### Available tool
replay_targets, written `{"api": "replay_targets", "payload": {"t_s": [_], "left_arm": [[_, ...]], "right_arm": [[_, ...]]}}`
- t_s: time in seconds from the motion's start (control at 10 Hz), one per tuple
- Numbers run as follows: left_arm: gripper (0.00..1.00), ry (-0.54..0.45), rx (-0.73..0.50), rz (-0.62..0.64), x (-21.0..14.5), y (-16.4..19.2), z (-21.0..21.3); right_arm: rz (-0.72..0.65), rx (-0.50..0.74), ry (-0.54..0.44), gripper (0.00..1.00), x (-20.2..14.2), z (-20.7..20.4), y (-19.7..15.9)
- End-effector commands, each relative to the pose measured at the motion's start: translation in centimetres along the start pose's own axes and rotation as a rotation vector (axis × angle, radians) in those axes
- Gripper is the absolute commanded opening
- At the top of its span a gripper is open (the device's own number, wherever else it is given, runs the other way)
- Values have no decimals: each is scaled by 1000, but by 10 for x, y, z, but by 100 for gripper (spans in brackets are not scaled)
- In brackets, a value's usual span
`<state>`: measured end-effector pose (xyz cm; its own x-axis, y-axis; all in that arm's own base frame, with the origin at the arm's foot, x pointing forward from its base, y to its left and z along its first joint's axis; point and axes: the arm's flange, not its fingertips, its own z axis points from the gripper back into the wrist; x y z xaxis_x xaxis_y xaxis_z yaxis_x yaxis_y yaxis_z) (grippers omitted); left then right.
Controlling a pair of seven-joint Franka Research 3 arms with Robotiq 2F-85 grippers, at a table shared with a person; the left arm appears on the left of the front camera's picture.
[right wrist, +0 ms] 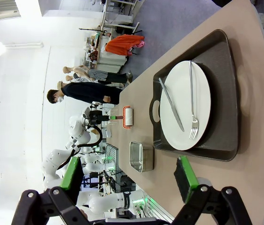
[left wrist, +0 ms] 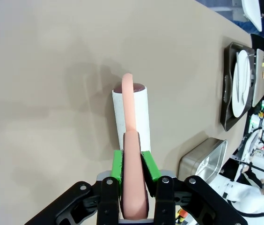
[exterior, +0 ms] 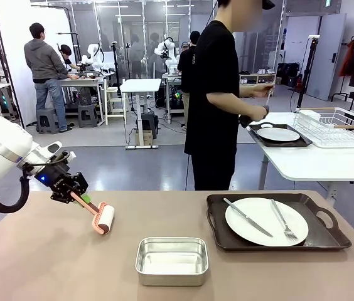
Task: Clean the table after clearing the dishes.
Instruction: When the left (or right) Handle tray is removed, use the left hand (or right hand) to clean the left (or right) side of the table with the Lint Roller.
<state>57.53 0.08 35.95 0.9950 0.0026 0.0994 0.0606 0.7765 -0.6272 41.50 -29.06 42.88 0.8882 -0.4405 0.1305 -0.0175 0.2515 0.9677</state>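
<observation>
Sitting past lint roller [exterior: 105,219]: pan [exterior: 172,260], tray [exterior: 320,242]

You are looking at a desk [exterior: 39,263] showing a smooth, matt tan top, with the pan [exterior: 172,260] giving off a dull brushed-metal sheen. The white plate [exterior: 246,233] is gleaming glossy on its dark, faintly shiny tray [exterior: 218,216], and the roller [exterior: 100,216] is showing a smooth pink plastic handle and a papery white drum.
</observation>
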Motion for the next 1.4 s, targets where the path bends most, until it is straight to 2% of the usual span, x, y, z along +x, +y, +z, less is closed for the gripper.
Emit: {"api": "replay_targets", "payload": {"t_s": [0.0,0.9,1.3], "left_arm": [[22,17,35,10,-11,24,-7],[22,-20,147,37,-32,62,45],[22,-23,291,37,-45,81,76]], "right_arm": [[5,3,-3,100,-1,1,3],[5,3,-3,100,-1,1,3],[5,3,-3,100,-1,1,3]]}}
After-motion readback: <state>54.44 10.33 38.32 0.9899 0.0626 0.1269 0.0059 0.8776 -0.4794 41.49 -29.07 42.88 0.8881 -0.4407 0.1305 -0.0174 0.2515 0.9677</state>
